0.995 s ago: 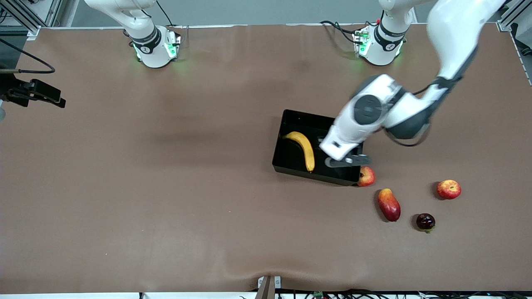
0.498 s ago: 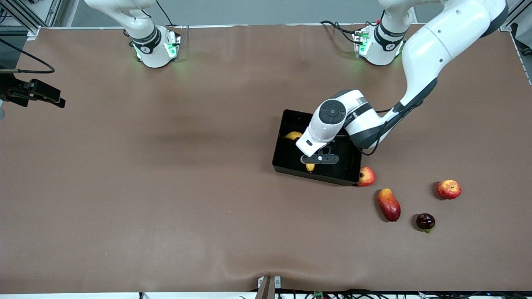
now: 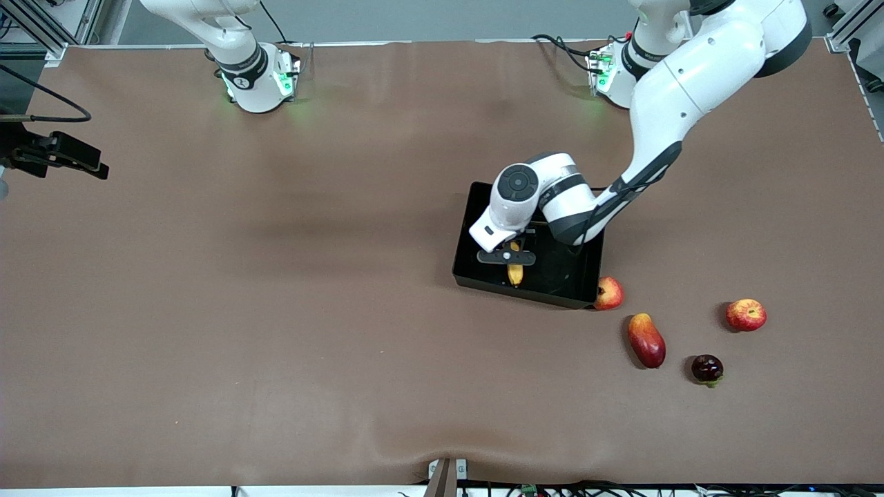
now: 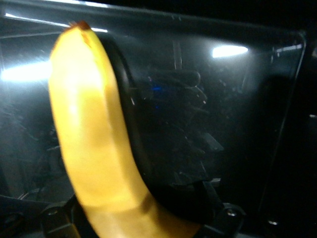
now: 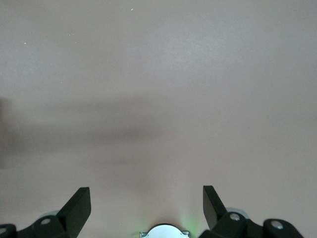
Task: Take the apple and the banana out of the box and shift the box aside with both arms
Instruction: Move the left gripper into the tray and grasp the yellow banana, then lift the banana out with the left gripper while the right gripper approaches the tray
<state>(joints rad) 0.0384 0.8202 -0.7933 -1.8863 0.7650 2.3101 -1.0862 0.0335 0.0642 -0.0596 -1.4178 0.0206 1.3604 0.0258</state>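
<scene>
Inside the black box (image 3: 559, 276), toward the left arm's end of the desk (image 3: 276, 310), lies the banana (image 3: 515, 271), its upper part hidden by the left gripper (image 3: 506, 257); fingers spread wide, straddling the banana (image 4: 94, 148), not clamped. One apple (image 3: 609, 293) touches the box's near corner. Mango (image 3: 646, 339), purple fruit (image 3: 707, 368) and second apple (image 3: 745, 315) sit apart on open desk, nearer the camera. Right gripper (image 5: 146, 206) waits over bare desk at its own end, fingers wide, holding nothing.
</scene>
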